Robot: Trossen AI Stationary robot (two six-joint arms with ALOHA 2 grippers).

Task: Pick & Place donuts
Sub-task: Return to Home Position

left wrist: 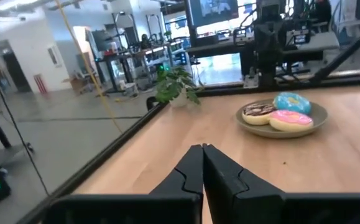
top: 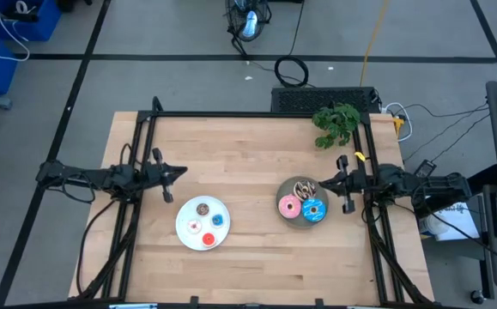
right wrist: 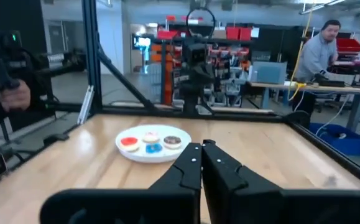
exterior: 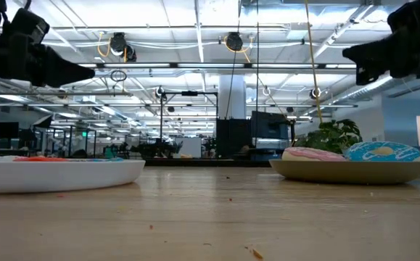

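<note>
Pale wooden surface [top: 248,154] inside a black frame carries two plates. The grey plate [top: 300,224], toward the right, holds three larger donuts lying close together: the brown drizzled donut [top: 303,189], the pink donut [top: 289,206] and the blue sprinkled donut [top: 314,209]. The white plate [top: 186,216], left of centre, holds four tiny ones: the tiny brown donut [top: 203,209], tiny white donut [top: 194,227], tiny blue donut [top: 218,220] and tiny red donut [top: 209,239]. The left tool [top: 182,172] hangs raised near the white plate, fingers pressed together, empty. The right tool [top: 319,183] hangs by the grey plate's rim, fingers likewise together on nothing. A leafy plant [top: 337,123] sits at the far right corner
</note>
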